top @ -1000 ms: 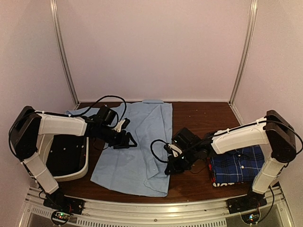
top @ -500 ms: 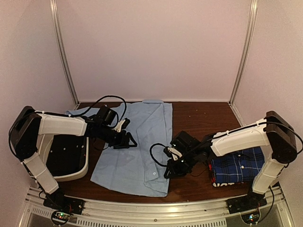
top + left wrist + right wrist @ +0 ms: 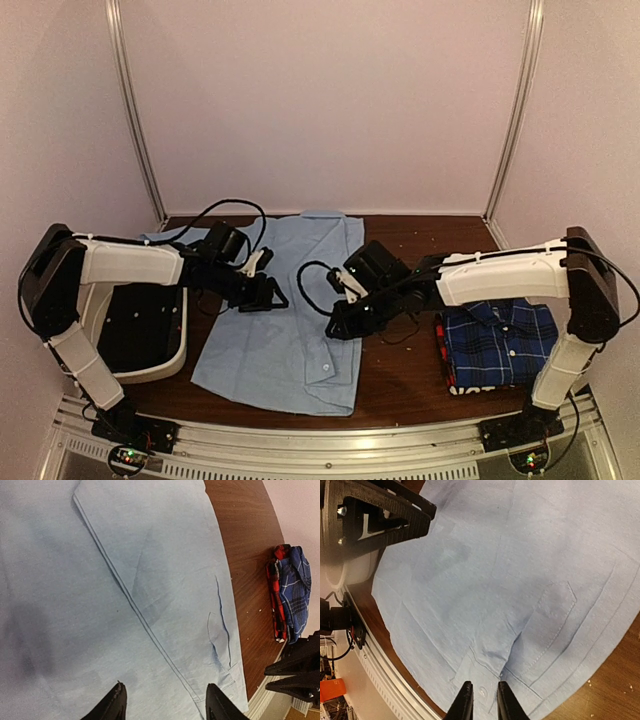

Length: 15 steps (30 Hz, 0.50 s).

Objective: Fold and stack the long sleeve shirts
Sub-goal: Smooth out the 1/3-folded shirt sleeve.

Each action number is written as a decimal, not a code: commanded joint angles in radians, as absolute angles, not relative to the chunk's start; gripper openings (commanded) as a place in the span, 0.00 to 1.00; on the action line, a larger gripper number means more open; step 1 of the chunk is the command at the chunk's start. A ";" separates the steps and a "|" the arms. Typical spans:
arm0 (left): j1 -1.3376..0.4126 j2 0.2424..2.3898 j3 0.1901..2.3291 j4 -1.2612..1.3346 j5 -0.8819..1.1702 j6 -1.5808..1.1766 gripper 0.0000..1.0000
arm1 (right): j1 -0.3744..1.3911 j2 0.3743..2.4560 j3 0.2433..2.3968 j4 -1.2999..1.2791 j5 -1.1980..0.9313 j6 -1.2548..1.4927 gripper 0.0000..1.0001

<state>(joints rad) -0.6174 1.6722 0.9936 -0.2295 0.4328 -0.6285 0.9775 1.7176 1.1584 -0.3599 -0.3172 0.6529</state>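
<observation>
Left wrist shows left tool (image 3: 165,700) wide over light blue shirt (image 3: 100,580); right tool (image 3: 483,695) narrow.

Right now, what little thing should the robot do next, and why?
Probably lower both open jaws onto the light blue shirt and pinch its side edges. It lies spread flat under them, not yet folded up, while the plaid shirt already sits folded nearby.

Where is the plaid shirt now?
In the top view, the plaid shirt lies folded at the near right, atop a red-and-black shirt, right of the light blue shirt.
</observation>
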 commanded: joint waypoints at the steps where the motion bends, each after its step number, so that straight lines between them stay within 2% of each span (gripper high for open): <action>1: -0.624 1.649 1.023 -0.243 0.399 -0.631 0.55 | 0.994 1.808 1.190 -0.295 -0.339 0.623 0.18; 11: -0.624 1.651 1.012 -0.245 0.394 -0.643 0.55 | 1.026 1.899 1.138 -0.202 -0.401 0.656 0.16; 15: -0.624 1.655 1.012 -0.248 0.393 -0.641 0.55 | 1.001 1.860 1.135 -0.217 -0.374 0.652 0.22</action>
<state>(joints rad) -0.6174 1.6714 0.9974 -0.2565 0.4030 -0.6380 1.0206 1.8980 1.1412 -0.2413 -0.3866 0.6502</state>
